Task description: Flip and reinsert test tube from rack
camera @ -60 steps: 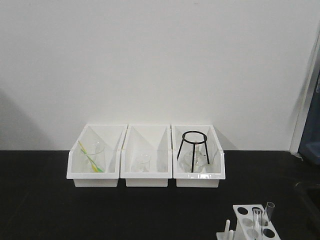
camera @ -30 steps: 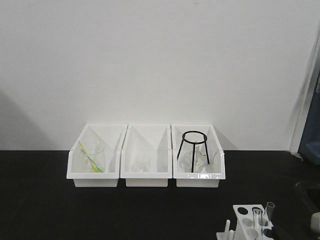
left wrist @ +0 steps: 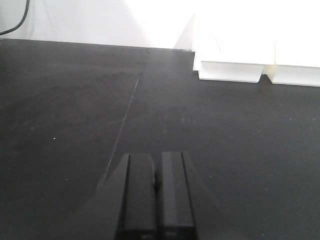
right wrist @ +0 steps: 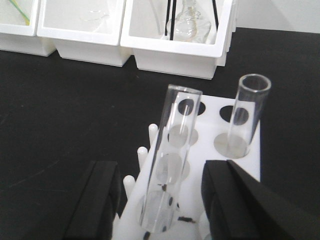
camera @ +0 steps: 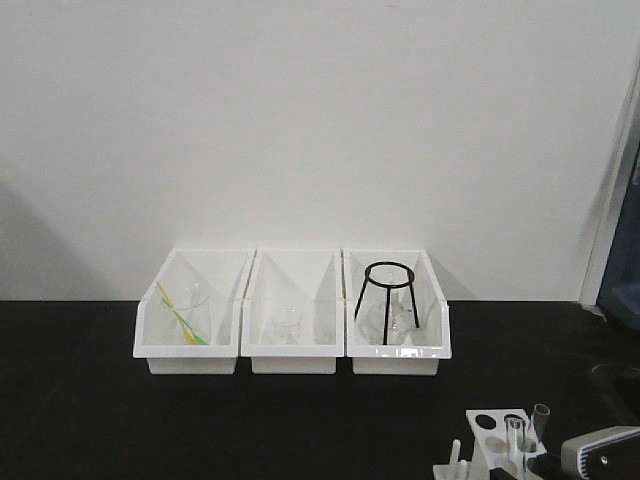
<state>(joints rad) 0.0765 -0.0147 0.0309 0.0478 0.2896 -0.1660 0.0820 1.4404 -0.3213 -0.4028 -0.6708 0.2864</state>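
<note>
Fingers of the right gripper are spread wide on either side of the slender clear glass test tube, touching and gripping nothing. That test tube stands in a near hole of the small white plastic rack, its long axis close to vertical, rim up, lower end in the hole. A second clear glass tube stands upright further back. The left gripper has its black fingers pressed together, empty, over the black tabletop
</note>
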